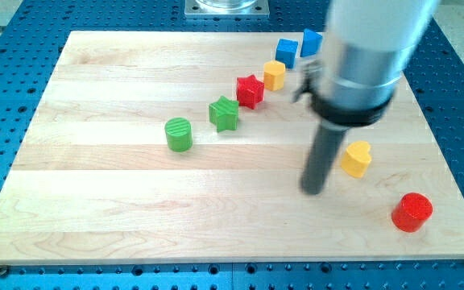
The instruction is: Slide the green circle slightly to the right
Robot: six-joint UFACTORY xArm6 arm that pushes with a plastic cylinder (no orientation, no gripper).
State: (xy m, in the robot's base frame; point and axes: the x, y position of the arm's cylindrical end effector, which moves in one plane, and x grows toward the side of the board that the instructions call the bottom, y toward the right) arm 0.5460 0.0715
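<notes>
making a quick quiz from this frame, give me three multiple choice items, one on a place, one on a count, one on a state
1. Where is my tip relative to the green circle?
A. to the view's right and lower
B. to the view's left
C. on top of it

2. How many blue blocks are on the board?
A. none
B. two
C. four

3. Is my tip touching the yellow heart?
A. yes, pressed against it
B. no, a gap shows
C. the heart is hidden

Answers: 1 A, the rod ends right of and below the circle; 2 B, two sit at the view's top; 3 B, bare wood separates them.
</notes>
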